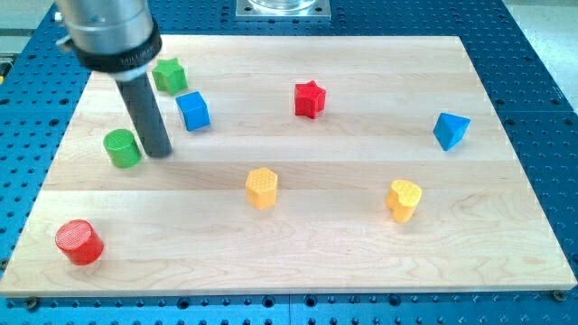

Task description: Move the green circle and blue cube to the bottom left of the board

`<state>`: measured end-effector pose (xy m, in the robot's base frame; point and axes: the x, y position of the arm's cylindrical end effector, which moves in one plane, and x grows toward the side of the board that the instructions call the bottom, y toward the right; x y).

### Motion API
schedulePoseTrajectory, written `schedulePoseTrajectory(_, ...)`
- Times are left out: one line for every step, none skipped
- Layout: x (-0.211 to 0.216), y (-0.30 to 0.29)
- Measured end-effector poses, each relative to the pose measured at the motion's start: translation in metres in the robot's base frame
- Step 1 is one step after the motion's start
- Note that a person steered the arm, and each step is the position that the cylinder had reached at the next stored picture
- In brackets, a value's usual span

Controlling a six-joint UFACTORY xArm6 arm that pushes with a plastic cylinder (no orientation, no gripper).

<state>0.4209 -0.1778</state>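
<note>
The green circle (122, 148) stands near the board's left edge, at mid height. The blue cube (193, 110) stands up and to the right of it. My tip (160, 150) rests on the board just right of the green circle, close to it or touching it, and below and left of the blue cube. The rod rises from the tip toward the view's top left.
A green star (169, 75) stands near the top left, partly behind the arm. A red circle (79, 242) stands at the bottom left. A red star (309, 98), a yellow hexagon (262, 188), a yellow heart (404, 199) and a blue triangle (451, 130) stand further right on the wooden board (506, 244).
</note>
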Motion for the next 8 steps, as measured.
schedulePoseTrajectory(0.01, -0.048)
schedulePoseTrajectory(0.067, -0.073)
schedulePoseTrajectory(0.065, -0.097)
schedulePoseTrajectory(0.122, -0.089)
schedulePoseTrajectory(0.061, -0.092)
schedulePoseTrajectory(0.041, 0.006)
schedulePoseTrajectory(0.015, 0.086)
schedulePoseTrajectory(-0.052, 0.101)
